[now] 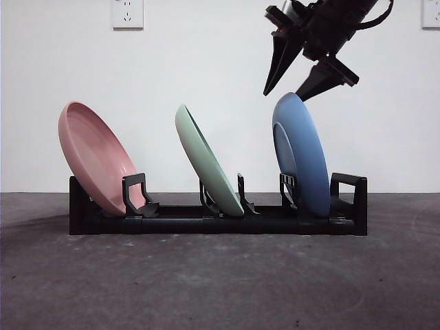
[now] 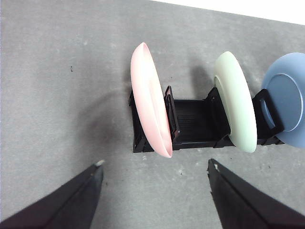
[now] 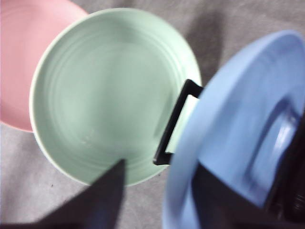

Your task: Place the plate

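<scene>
A black rack (image 1: 220, 221) sits on the grey bench (image 1: 206, 289). Three plates stand in it on their edges. The pink plate (image 1: 96, 157) is at one end of the rack and leans far over. The green plate (image 1: 207, 159) is in the middle and leans the same way. The blue plate (image 1: 301, 155) is in the slot at the other end and stands nearly straight up. Its bottom edge is in view between the rack's black posts.

The right gripper (image 1: 297, 81) comes down from the top of the front view. Its two black jaws are spread apart right over the top rim of the blue plate. One jaw tip looks very close to the rim, but it is hard to tell if it touches. The jaws are not squeezing the plate. In the right wrist view the blue plate is big, blurry and cut off at the edge, and one jaw is in front of it.

The left gripper (image 2: 155, 169) hangs above the bench beside the rack, near the pink plate's end. Its jaws are wide open and hold nothing. From there the blue plate is cut off by the picture's edge, and the rack's far end is hidden.

A white wall socket (image 1: 127, 13) is on the wall behind.
</scene>
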